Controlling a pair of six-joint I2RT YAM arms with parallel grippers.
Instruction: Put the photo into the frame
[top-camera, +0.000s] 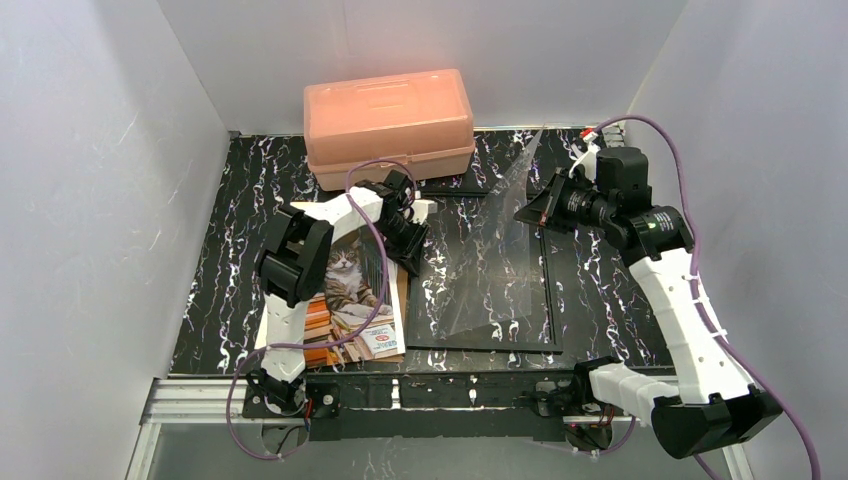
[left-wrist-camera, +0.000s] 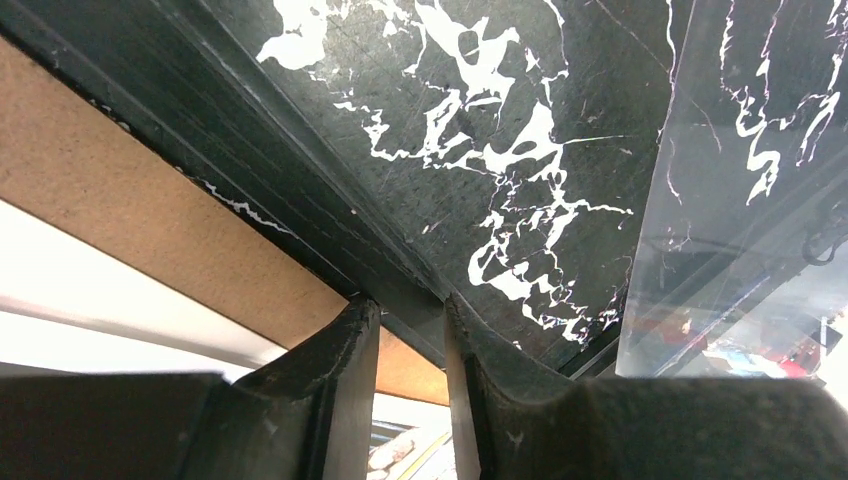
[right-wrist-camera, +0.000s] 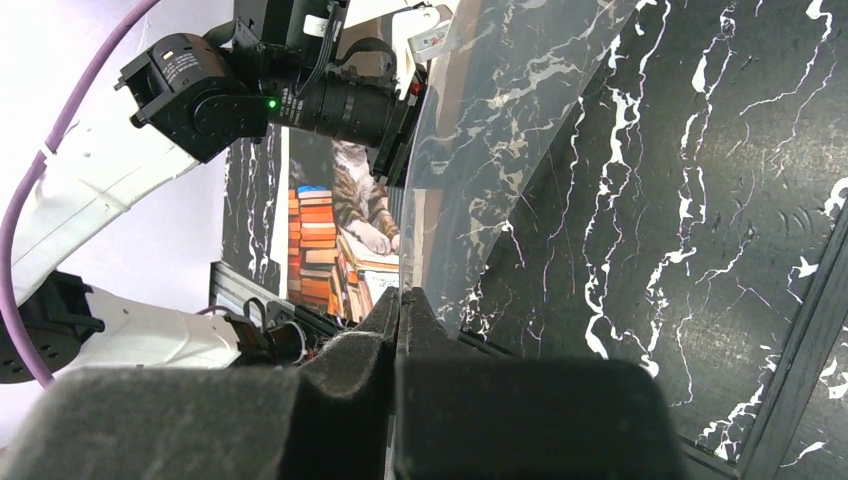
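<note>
The photo (top-camera: 350, 295), a cat beside stacked orange books, lies face up at the front left and also shows in the right wrist view (right-wrist-camera: 330, 230). The thin black frame (top-camera: 480, 345) lies flat at mid-table. Its clear pane (top-camera: 500, 250) is tilted up off it, and my right gripper (top-camera: 527, 213) is shut on the pane's far edge (right-wrist-camera: 480, 150). My left gripper (top-camera: 412, 258) is low over the frame's left rail (left-wrist-camera: 300, 190). Its fingertips (left-wrist-camera: 350, 330) stand slightly apart, one on each side of that rail. I cannot see whether they press on it.
A brown backing board (left-wrist-camera: 120, 190) lies under the photo, against the frame's left rail, with a white sheet (left-wrist-camera: 80, 280) on it. A peach plastic box (top-camera: 388, 125) stands at the back. White walls close in three sides.
</note>
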